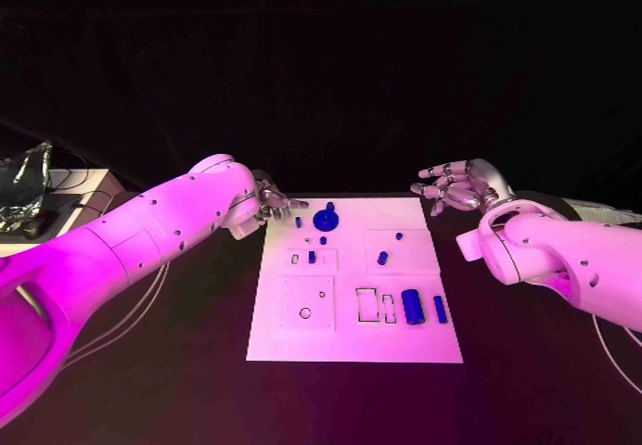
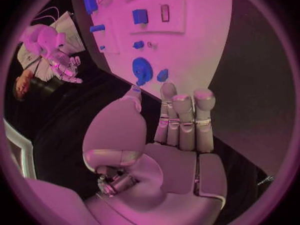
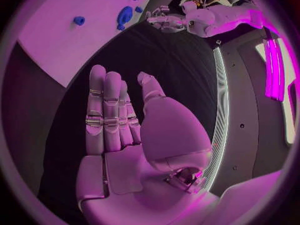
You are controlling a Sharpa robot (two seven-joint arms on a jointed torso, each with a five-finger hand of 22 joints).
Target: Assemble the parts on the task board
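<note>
The white task board [image 1: 351,332] lies in the middle of the black table. On its far part sit a blue round disc [image 1: 326,220] and several small blue pegs, one of them [image 1: 383,258] near the centre. A thick blue cylinder [image 1: 412,306] and a thinner bar [image 1: 441,309] lie near the right edge. My left hand [image 1: 272,204] hovers at the board's far left corner, fingers straight and holding nothing [image 2: 178,130], just short of the disc [image 2: 142,70]. My right hand [image 1: 455,190] is off the far right corner, flat and empty [image 3: 119,125].
Empty rectangular slots [image 1: 366,304] and a square plate with a hole [image 1: 306,306] mark the board's near half. A pale box with a clear object [image 1: 24,185] stands at the table's left edge, and thin cables [image 1: 141,301] run under my left arm.
</note>
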